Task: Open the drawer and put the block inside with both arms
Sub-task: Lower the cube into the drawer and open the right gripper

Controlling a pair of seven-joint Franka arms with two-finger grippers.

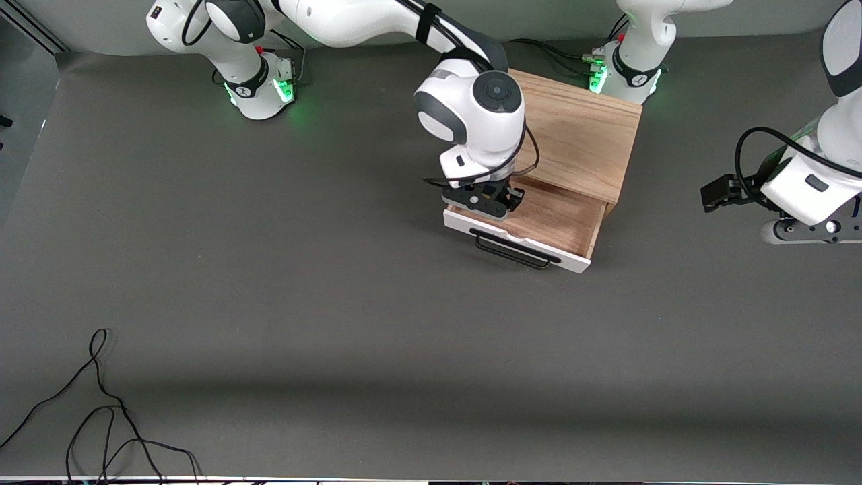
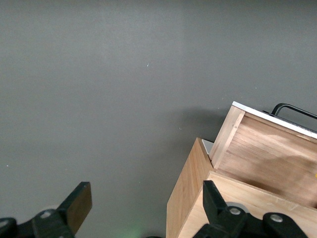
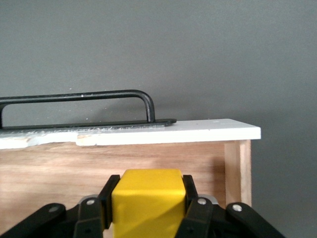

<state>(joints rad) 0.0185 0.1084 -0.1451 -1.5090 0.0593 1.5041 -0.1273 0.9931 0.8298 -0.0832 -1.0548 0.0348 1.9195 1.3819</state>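
Right wrist view shows the block [image 3: 146, 201], bright yellow, pinched between the two black fingers [image 3: 192, 206] of the right gripper [image 3: 147, 208], down inside the drawer [image 3: 119, 163] just short of its white front panel. From the front camera the cube itself is hidden under the wrist, so I cannot say for certain whether it touches the drawer floor.

That drawer [image 1: 559, 215] stands pulled out of the light oak box [image 1: 582, 138], its black wire handle [image 1: 515, 250] facing the front camera. The box sits near the bench edge where the robots' bases stand, close to the left arm's base. The right gripper [image 1: 495, 201] hangs over the open drawer at the end nearest the right arm's side, with the right arm [image 1: 471, 111] reaching across from its green-lit base.

Left gripper [image 1: 811, 229] hovers over the bench toward the left arm's end, well apart from the box, the arm waiting. Its own camera shows its fingers [image 2: 79, 201] spread wide with nothing between them, the left gripper [image 2: 146, 198] looking down past a corner of the box [image 2: 190, 198].

A loose black cable [image 1: 101, 404] lies near the bench corner closest to the front camera, at the right arm's end.
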